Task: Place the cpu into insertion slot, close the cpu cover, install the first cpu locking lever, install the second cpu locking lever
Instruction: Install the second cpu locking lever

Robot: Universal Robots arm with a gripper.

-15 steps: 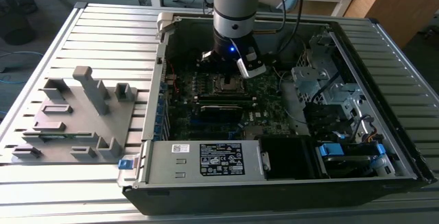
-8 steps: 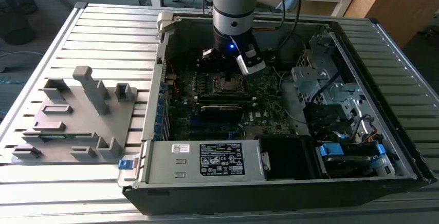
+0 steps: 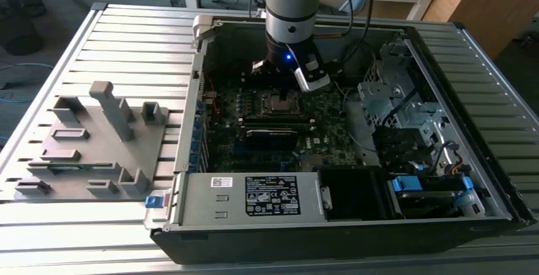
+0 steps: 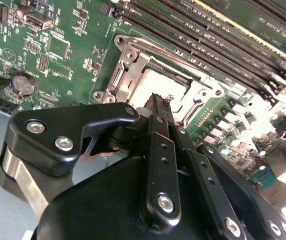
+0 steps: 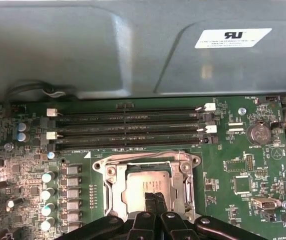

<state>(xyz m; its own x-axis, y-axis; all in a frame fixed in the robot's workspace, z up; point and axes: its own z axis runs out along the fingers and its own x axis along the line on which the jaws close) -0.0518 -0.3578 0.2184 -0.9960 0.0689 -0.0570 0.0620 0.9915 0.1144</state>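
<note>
The cpu (image 5: 145,185) – a small flat square chip with a dull silver-grey top – lies seated in the insertion slot (image 5: 113,197) on the green motherboard (image 5: 233,165). The thin silver cpu cover (image 5: 148,161) lies down around it, so that its metal frame borders the chip on all sides and the chip shows through the central cut-out.

By its look the chip is light, rigid and fragile, with a smooth top that would slip; it is best held by its bare edges, never from beneath. The cover is thin sheet metal, stiff but springy, best pushed on its frame.

The pincer (image 5: 153,200) hangs just above the chip, its two black fingers (image 4: 159,107) pressed together with no gap between them, gripping nothing.

Just beside the socket run long black memory slots (image 5: 127,125). The motherboard lies in an open computer case (image 3: 471,48), which also holds a grey power supply box (image 3: 252,196), drive cages and cables. The case rests on a slatted metal bench (image 3: 126,41) – a grey fixture block (image 3: 93,142) stands towards the exterior view's left.
</note>
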